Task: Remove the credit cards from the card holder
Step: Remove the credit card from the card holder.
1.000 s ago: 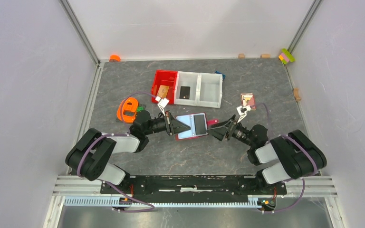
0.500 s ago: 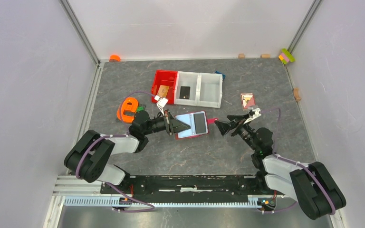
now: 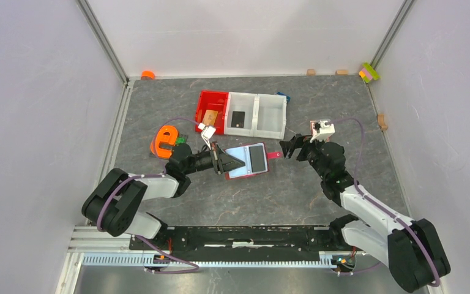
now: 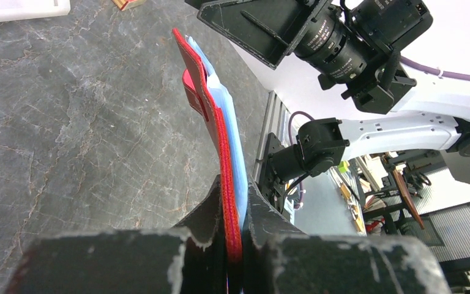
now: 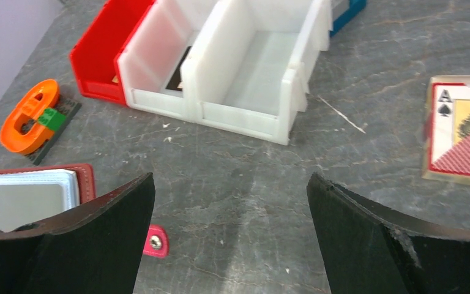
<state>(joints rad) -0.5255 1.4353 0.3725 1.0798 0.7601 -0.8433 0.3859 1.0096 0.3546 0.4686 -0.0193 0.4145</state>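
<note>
Two grippers by the card holder: one clamped on it, one spread and empty.
Left gripper (image 4: 232, 211) is clenched on the left edge of the card holder (image 3: 254, 160). The holder faces up, open, at the middle of the worktop. A pale grey-blue card (image 3: 240, 163) shows inside it, and its snap tab (image 3: 273, 155) points toward the right edge. Right gripper (image 3: 290, 147) hangs just beyond that tab, fingers spread wide, gripping nothing. Toward the far edge stands a row of bins: the red bin (image 3: 207, 101) holds the tan-orange card (image 3: 210, 116), and the white bin (image 3: 240, 101) beside it holds the black card (image 3: 238, 117). A patterned card (image 5: 465, 131) lies nearer the right edge.
</note>
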